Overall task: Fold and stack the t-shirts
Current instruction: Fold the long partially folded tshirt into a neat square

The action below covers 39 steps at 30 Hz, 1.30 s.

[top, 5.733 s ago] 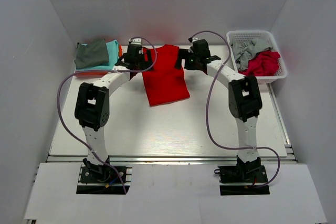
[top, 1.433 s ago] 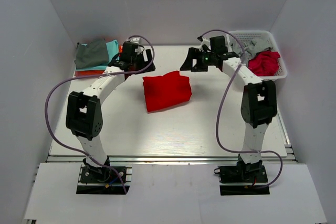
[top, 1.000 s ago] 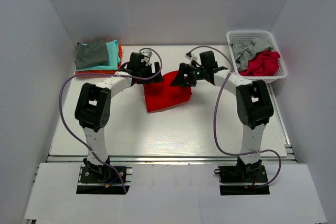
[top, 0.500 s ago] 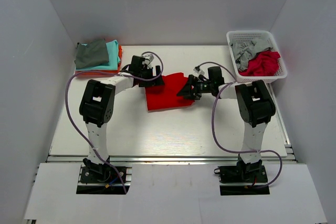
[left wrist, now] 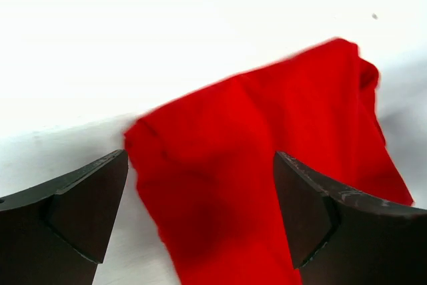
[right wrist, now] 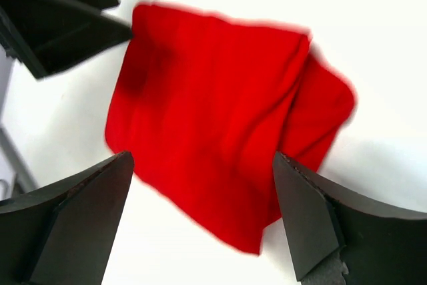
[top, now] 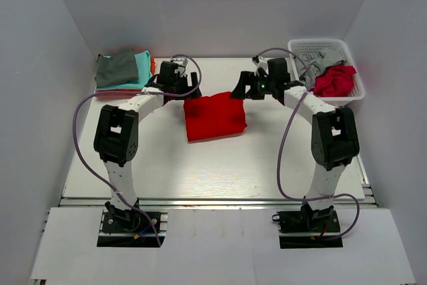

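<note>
A bright red t-shirt (top: 214, 116) lies folded into a rough square on the white table, between the two arms. It shows in the left wrist view (left wrist: 260, 178) and the right wrist view (right wrist: 220, 138). My left gripper (top: 179, 87) hovers open and empty just off the shirt's far left corner. My right gripper (top: 241, 89) hovers open and empty just off its far right corner. Neither touches the cloth. A stack of folded shirts, grey (top: 115, 67) on teal (top: 142, 65) on orange, sits at the far left. A crumpled grey shirt (top: 313, 63) and a crimson one (top: 335, 79) lie in the basket.
A white plastic basket (top: 355, 91) stands at the far right corner. White walls close in the table on three sides. Purple cables loop off both arms. The left gripper's dark fingers (right wrist: 60, 11) show in the right wrist view.
The red shirt went from spread long to folded in half. Half a second ago both grippers pressed down on its far edge; now both have lifted back and apart, away from the cloth.
</note>
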### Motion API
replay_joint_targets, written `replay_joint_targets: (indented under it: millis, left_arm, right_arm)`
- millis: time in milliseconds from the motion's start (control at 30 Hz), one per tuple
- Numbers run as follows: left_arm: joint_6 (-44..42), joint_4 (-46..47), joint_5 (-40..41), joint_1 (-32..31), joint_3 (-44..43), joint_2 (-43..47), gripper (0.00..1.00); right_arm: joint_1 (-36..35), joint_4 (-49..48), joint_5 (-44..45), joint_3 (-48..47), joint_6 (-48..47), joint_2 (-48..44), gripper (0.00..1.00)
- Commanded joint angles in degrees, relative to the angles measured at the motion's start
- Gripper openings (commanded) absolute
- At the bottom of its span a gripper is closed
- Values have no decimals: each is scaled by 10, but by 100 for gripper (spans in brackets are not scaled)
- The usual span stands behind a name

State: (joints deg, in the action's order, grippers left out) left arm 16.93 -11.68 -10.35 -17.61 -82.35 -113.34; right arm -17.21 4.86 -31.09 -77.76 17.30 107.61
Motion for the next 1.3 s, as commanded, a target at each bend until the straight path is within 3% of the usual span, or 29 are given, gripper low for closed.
replay_joint_targets:
  millis: [0,67,200,300,500,600,633,700,733,767,1067,1267]
  left_arm:
    - [-8,-30,59,4,-14,26,100]
    - [-8,-30,67,9,-14,21,96]
    - [-8,-35,67,9,-26,-4,75]
    - [-8,-35,67,9,-32,-26,65]
    - [-13,-39,29,9,-63,-70,50]
    - [-13,-39,13,9,-71,-75,37]
    - [-13,-34,13,9,-64,-75,29]
    - [-13,-27,13,9,-57,-62,18]
    - [-13,-27,13,9,-57,-55,12]
    - [-13,-21,13,9,-50,-49,0]
    - [-13,43,19,4,66,88,0]
    - [-13,76,19,4,84,104,0]
  right_arm:
    - [1,54,48,-60,-47,43,90]
    - [-3,82,58,-113,-51,74,88]
    - [-9,109,59,-205,-60,151,71]
    - [-13,128,60,-248,-60,195,66]
    - [-19,102,53,-264,-53,229,54]
    - [-23,74,36,-253,-47,226,35]
    - [-20,67,25,-249,-47,223,23]
    - [-20,50,8,-227,-44,214,13]
    - [-20,32,-1,-222,-43,211,3]
    - [-19,30,-2,-217,-37,205,0]
    - [-17,-27,65,-65,-27,51,0]
    - [-13,-23,123,-8,-6,15,0]
